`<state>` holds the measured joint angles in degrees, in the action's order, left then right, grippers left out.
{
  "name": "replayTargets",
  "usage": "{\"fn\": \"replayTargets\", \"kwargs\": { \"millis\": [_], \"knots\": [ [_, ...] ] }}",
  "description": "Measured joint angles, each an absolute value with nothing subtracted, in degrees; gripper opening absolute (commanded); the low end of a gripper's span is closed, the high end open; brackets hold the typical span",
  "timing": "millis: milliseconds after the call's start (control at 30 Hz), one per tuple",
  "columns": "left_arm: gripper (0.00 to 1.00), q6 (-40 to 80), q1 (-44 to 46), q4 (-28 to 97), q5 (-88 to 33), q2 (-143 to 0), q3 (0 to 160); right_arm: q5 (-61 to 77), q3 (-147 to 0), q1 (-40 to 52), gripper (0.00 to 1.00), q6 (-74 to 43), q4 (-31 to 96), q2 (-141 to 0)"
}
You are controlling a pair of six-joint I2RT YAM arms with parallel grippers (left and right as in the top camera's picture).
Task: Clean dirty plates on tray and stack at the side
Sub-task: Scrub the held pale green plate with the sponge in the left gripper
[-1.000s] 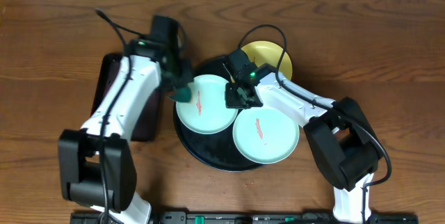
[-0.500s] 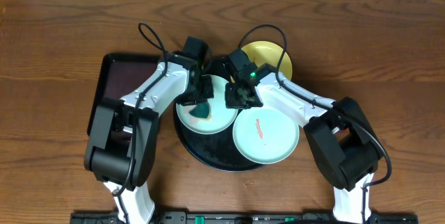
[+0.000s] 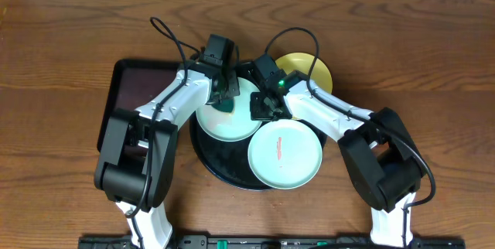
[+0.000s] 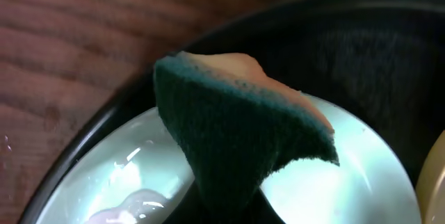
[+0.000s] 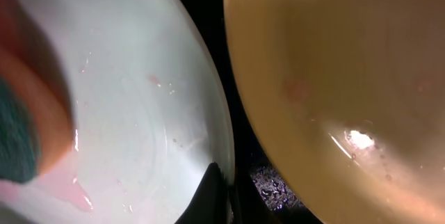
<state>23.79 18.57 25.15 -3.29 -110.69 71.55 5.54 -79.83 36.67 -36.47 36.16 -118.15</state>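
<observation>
The black round tray point(image 3: 209, 156) holds two mint plates. The far mint plate point(image 3: 232, 121) has no red line in the overhead view; a pink wet smear shows on it in the right wrist view point(image 5: 62, 189). My left gripper point(image 3: 226, 98) is shut on a green and orange sponge point(image 4: 236, 133) over this plate's far part point(image 4: 90, 182). My right gripper point(image 3: 261, 110) is shut on that plate's right rim point(image 5: 208, 133). The near mint plate point(image 3: 285, 155) has a red centre smear. The yellow plate point(image 3: 313, 75) lies at the tray's far right edge and shows in the right wrist view point(image 5: 334, 64).
A smaller dark rectangular tray point(image 3: 131, 94) lies left of the round tray, partly under my left arm. The two arms meet close together over the far mint plate. Bare wooden table point(image 3: 433, 63) lies to the right and along the back.
My left gripper swept the sponge from the plate's left edge across its centre to its far part; the red smear there is gone. The near mint plate slid slightly left.
</observation>
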Motion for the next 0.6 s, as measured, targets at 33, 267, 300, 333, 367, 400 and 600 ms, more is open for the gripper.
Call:
{"fn": "replayTargets", "kwargs": {
  "millis": [33, 267, 300, 333, 367, 400, 600],
  "knots": [
    [0.07, 23.8, 18.6, 25.0, -3.0, -110.7, 71.5, 5.6, -79.8, 36.7, 0.01, -36.5, 36.2, -118.1],
    [0.07, 23.8, 18.6, 30.4, -2.0, -110.7, 71.8, 5.6, -79.9, 36.7, 0.01, -36.4, 36.1, -118.3],
    [0.07, 23.8, 18.6, 32.4, -1.8, -110.7, 72.0, 5.6, -80.0, 36.7, 0.01, -36.4, 36.0, -118.3],
    [0.08, 23.8, 18.6, 34.3, -1.7, -110.7, 72.1, 5.5, -80.1, 36.7, 0.01, -36.4, 35.9, -118.4],
    [0.07, 23.8, 18.7, 36.3, -1.7, -110.7, 72.1, 5.5, -80.1, 36.7, 0.01, -36.2, 35.9, -118.4],
    [0.07, 23.7, 18.6, 37.8, -1.9, -110.7, 72.2, 5.5, -80.1, 36.7, 0.01, -36.1, 35.9, -118.5],
    [0.07, 20.8, 18.5, 42.2, -6.3, -110.7, 72.2, 5.5, -80.2, 36.7, 0.01, -35.3, 35.7, -118.5]
  ]
}}
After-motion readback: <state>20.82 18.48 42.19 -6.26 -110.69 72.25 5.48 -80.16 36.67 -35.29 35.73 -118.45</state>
